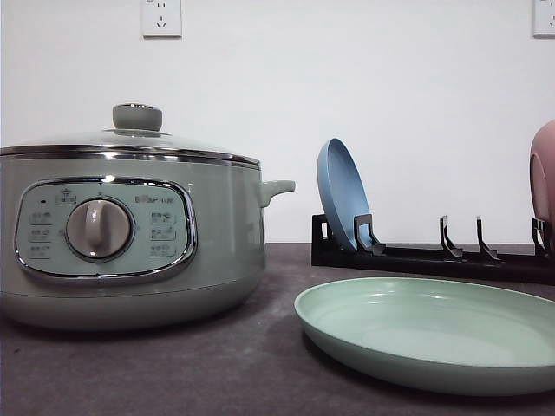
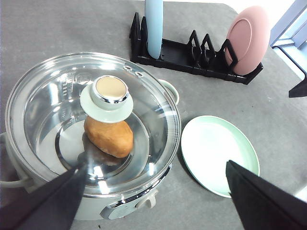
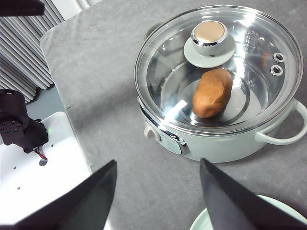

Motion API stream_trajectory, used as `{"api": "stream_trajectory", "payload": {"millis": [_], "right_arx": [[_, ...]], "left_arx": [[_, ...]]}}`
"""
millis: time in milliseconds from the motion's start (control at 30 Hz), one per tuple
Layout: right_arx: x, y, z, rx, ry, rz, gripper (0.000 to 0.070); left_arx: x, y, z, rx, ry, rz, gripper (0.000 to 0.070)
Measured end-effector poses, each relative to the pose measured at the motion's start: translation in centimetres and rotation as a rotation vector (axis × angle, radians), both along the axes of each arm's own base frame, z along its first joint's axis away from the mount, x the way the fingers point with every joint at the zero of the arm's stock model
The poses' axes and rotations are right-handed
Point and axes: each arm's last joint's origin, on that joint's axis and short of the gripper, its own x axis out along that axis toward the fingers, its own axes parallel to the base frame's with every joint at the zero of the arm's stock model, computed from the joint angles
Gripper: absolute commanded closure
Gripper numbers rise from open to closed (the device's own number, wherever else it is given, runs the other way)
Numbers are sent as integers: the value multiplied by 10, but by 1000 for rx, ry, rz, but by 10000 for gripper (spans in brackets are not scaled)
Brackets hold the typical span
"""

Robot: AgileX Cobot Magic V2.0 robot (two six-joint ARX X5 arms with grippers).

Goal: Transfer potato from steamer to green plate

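While the orange-brown potato (image 2: 109, 137) lies inside the lidded pale green steamer (image 1: 130, 243) at frame left, we see the matte mint-green plate (image 1: 434, 329) beside it, lower right. Our left gripper (image 2: 156, 196) and right gripper (image 3: 158, 201) hover above, wide open, empty.

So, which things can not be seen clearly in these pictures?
- Front view: the potato is hidden by the steamer wall.
- Front view: the pink plate is cut off by the right edge.
- Right wrist view: the green plate is mostly cut off by the bottom edge.
- Front view: panel labels too small to read.
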Motion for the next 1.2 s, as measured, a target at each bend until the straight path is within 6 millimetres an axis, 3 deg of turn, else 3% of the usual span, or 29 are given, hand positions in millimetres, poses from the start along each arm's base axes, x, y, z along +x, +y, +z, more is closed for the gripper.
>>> {"api": "stream_trajectory", "payload": {"millis": [300,533,767,1000,1200], "right_arx": [[0,0,0,0,0,0,359],[0,0,-1,-8,8,0,359],[-1,-1,-1,-15,8,-3,359],[-1,-1,-2,-27,4,7,359],[-2,-2,-3,-37,11,8,359]], "left_arx": [[10,-1,2,-9,23,4,105],[46,-13,25,51,85,12,105],[88,-39,50,183,140,20,106],[138,-73,32,327,244,0,109],[165,-90,6,412,319,-3,109]]}}
